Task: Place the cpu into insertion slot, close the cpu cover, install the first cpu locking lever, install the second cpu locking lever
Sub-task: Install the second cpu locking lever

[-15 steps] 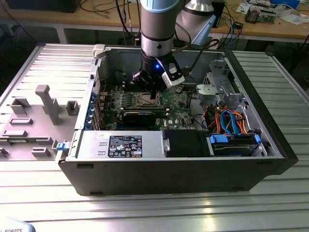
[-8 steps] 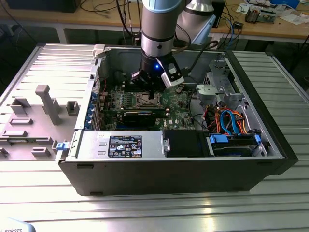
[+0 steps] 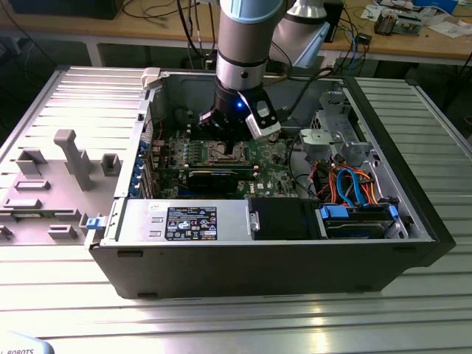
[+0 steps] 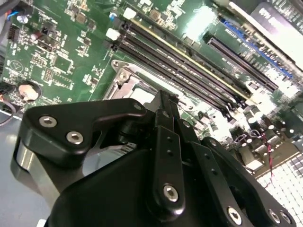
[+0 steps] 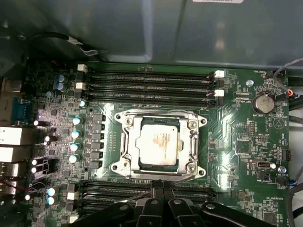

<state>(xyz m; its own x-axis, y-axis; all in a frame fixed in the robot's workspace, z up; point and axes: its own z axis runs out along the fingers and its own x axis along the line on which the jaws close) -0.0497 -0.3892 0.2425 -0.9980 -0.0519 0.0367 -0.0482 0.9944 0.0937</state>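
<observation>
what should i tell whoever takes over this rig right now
Gripper: low over the motherboard, fingertips together at the edge of the socket; nothing visibly held.
Cpu: seated in the socket, silvery top facing up.
Cpu cover: appears to lie down flat around the cpu, which shows through its window.
Done: cpu placed, cover seemingly closed.
Left: the locking levers. A thin rod runs along the socket edge by the fingertips; whether either lever is latched cannot be told.

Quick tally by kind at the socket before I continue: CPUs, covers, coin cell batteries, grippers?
cpu: 1
cpu cover: 1
coin cell battery: 1
gripper: 1
Total: 4
</observation>
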